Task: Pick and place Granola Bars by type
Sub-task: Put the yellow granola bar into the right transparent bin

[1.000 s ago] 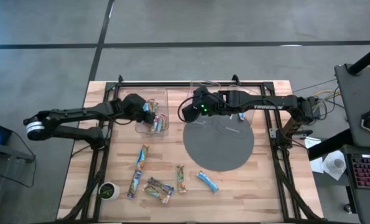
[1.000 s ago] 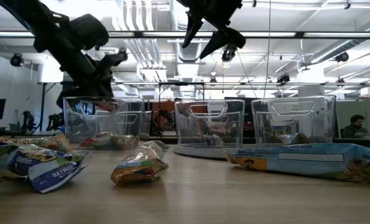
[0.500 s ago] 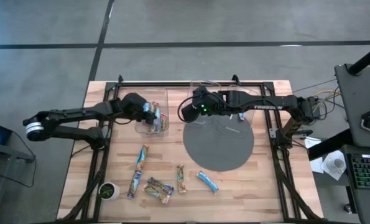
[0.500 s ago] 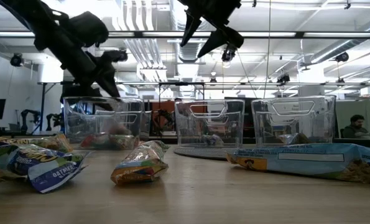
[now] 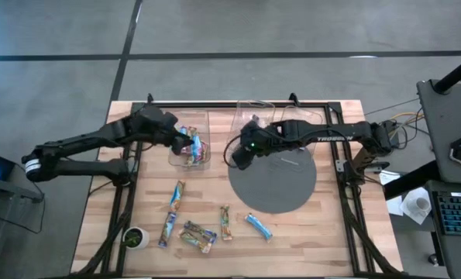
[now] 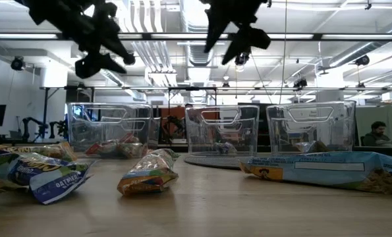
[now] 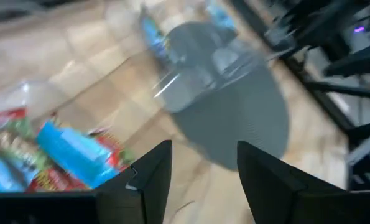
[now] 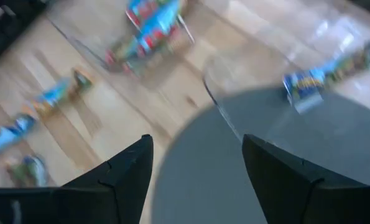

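Your left gripper has just opened and lifted off the left bin at ten o'clock, bar dropped inside; right gripper open, empty; six granola bars still wait at six

A: Wrapper print on the loose Granola Bars in front of the grey mat?
B: Too small to read from overhead.
A: Wrist views?
B: Smeared; bars in the clear bin beside the mat are colour streaks only.
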{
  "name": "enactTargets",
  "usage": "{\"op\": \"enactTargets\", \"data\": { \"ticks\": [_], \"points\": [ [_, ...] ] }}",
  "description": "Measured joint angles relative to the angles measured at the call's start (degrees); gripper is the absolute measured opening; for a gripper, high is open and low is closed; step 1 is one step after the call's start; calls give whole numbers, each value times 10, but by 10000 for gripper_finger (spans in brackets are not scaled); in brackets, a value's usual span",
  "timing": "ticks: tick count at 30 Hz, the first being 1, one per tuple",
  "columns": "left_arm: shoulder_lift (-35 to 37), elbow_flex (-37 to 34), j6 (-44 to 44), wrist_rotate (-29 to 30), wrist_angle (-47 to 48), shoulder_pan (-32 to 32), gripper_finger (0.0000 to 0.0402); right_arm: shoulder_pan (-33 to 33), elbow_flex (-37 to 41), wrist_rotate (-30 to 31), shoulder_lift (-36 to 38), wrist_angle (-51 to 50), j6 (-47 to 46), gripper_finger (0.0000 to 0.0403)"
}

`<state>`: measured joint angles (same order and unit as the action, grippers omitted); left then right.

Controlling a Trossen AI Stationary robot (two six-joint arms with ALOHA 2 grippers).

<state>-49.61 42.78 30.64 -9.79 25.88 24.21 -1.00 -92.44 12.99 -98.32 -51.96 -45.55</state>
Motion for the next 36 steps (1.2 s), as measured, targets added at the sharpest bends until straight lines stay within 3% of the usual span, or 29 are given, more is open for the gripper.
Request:
{"op": "enactTargets", "data": {
  "ticks": [9, 17, 20, 27, 32, 36],
  "points": [
    [69, -7, 15, 0, -7, -35, 163, 113, 13, -32, 0, -95, -46, 233],
    [90, -28, 76, 5, -13, -65, 163, 213, 70, -31, 0, -89, -130, 233],
    [91, -28, 85, 4, -14, -83, 163, 238, 109, -31, 0, -58, -160, 233],
    [89, -28, 121, 5, -14, -102, 163, 285, 213, -51, -1, 134, -233, 233],
    [90, -28, 134, 6, -14, -102, 163, 311, 254, -9, -1, 155, -298, 233],
    [89, -28, 156, 4, -14, -102, 163, 327, 274, -8, -1, 176, -306, 233]
  ]
}}
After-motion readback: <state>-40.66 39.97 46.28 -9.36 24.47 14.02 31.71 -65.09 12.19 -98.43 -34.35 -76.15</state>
